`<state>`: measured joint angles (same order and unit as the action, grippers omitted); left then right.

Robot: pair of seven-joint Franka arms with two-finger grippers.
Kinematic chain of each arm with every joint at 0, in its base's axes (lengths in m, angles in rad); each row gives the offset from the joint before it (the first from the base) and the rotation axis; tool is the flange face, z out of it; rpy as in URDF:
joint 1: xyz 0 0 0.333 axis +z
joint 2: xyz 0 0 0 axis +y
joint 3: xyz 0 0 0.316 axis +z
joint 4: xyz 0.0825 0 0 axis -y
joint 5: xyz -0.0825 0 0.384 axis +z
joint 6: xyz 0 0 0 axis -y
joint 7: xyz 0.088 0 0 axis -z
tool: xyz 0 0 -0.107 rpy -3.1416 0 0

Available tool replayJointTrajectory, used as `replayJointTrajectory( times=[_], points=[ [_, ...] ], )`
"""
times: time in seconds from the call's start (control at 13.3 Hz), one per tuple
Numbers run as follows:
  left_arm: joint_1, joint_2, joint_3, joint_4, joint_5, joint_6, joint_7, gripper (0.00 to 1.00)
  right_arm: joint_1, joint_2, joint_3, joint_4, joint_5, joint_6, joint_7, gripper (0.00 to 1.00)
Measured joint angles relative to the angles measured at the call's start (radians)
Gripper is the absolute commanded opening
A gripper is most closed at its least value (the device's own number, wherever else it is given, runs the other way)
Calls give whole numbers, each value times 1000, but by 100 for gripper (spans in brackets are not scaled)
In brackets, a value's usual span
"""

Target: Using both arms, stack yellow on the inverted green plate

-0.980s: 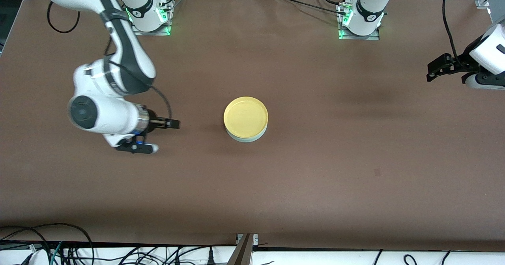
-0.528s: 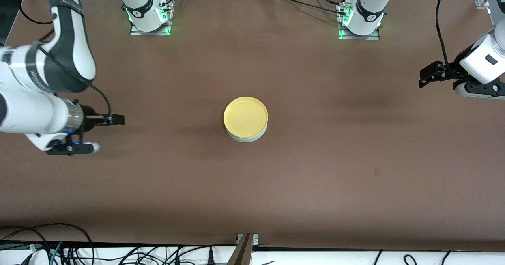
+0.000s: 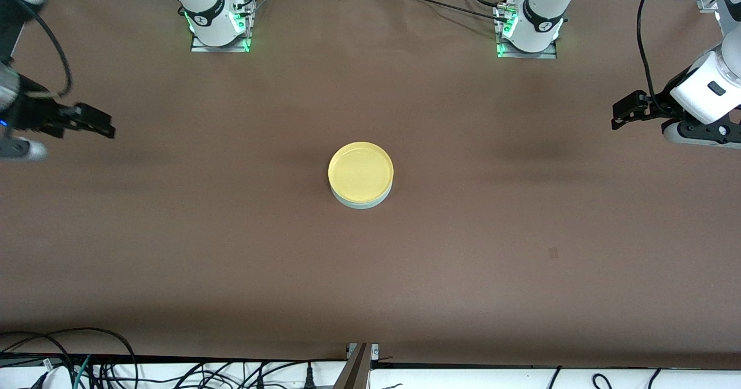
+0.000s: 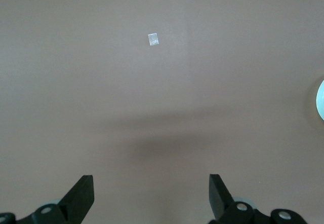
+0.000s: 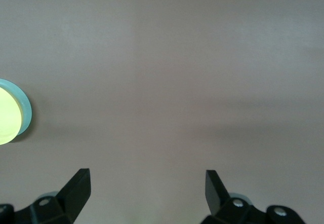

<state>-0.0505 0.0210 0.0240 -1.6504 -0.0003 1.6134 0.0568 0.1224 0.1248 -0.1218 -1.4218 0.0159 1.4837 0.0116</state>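
Only the right arm has backed off since a second ago, the right hand swinging out to its end of the worktop and the left hand barely shifting at the other end. From the front, yellow sits on the green plate mid-worktop, so stacking looks done. Left wrist: fingers spread, nothing held, bare worktop plus a small pale tag. Right wrist: fingers spread too, stack at the frame edge, loads of room.

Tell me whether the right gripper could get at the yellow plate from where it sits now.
Probably yes. The right gripper is open over the right arm's end of the table, and only bare brown table lies between it and the yellow plate, which rests on the green plate.
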Motion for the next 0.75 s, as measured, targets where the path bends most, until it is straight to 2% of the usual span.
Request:
replayJointTrajectory(
  times=[0.23, 0.45, 0.75],
  points=[
    [0, 1, 0, 0, 0, 0, 0, 100, -8, -61, 5, -28, -25, -51, -4, 100],
    [0, 1, 0, 0, 0, 0, 0, 100, -8, -64, 12, -31, -40, -131, -4, 100],
    [0, 3, 0, 0, 0, 0, 0, 100, -8, -51, 14, -29, -40, -157, -5, 100]
  ],
)
